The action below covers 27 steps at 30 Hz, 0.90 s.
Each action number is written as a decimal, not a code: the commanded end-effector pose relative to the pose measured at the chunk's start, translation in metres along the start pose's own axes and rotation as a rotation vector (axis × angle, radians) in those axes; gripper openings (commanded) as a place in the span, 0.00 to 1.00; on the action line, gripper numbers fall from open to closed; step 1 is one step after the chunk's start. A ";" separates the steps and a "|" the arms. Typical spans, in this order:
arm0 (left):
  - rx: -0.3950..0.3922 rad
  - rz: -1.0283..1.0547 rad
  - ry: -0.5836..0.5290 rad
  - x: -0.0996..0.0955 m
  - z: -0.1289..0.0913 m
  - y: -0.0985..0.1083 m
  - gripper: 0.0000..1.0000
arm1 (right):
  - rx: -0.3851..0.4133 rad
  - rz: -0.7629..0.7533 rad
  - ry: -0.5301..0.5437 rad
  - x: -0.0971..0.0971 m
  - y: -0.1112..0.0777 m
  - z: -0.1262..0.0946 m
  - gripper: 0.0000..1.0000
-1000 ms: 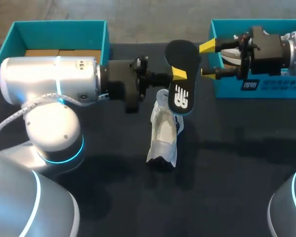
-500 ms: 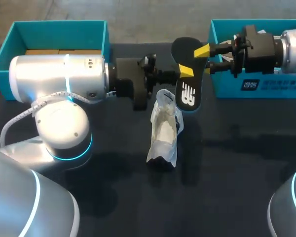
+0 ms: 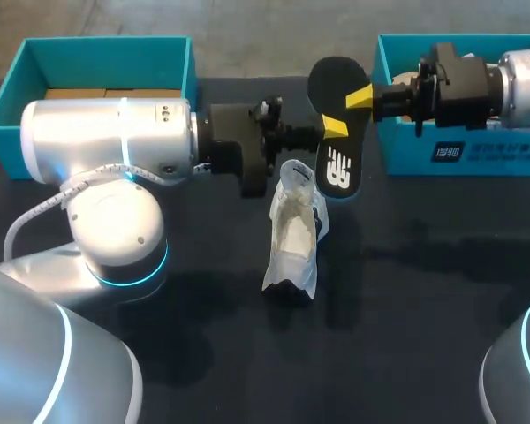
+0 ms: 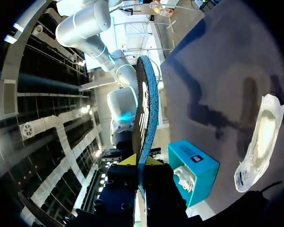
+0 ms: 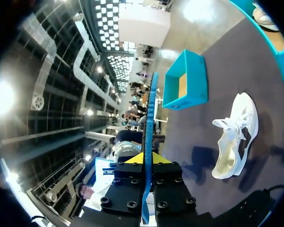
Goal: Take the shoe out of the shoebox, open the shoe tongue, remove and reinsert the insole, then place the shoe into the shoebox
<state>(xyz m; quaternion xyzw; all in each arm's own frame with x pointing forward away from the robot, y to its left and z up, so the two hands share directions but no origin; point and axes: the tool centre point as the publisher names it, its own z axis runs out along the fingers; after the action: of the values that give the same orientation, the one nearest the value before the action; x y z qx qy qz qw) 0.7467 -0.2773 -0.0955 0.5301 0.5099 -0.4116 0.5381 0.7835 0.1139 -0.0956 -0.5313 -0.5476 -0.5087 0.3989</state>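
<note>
Right jaws, previously apart, now clamp the insole [image 3: 338, 168] alongside the left jaws; shoe [image 3: 293, 231] unmoved on the surface [image 3: 424, 291].

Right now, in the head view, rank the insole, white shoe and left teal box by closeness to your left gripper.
1. Insole: in the left gripper's fingers.
2. White shoe: mid-table, close beside it.
3. Left teal box: far left corner.
</note>
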 end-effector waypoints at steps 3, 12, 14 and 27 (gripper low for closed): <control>-0.005 0.001 0.006 -0.001 0.005 0.000 0.62 | 0.005 0.000 -0.001 -0.001 0.002 0.002 0.00; 0.028 0.026 0.060 -0.005 -0.003 0.000 1.00 | 0.000 -0.007 0.006 -0.003 0.007 -0.004 0.00; 0.032 0.027 0.074 -0.006 -0.008 0.001 1.00 | 0.002 -0.009 0.005 -0.004 0.008 -0.005 0.00; 0.067 0.020 0.218 -0.009 -0.033 0.004 1.00 | -0.003 0.003 -0.014 -0.011 0.010 -0.008 0.00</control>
<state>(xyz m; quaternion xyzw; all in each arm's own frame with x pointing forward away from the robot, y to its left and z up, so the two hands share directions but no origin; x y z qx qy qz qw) 0.7465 -0.2575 -0.0922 0.5755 0.5298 -0.3817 0.4923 0.7942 0.1023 -0.1035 -0.5339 -0.5494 -0.5062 0.3961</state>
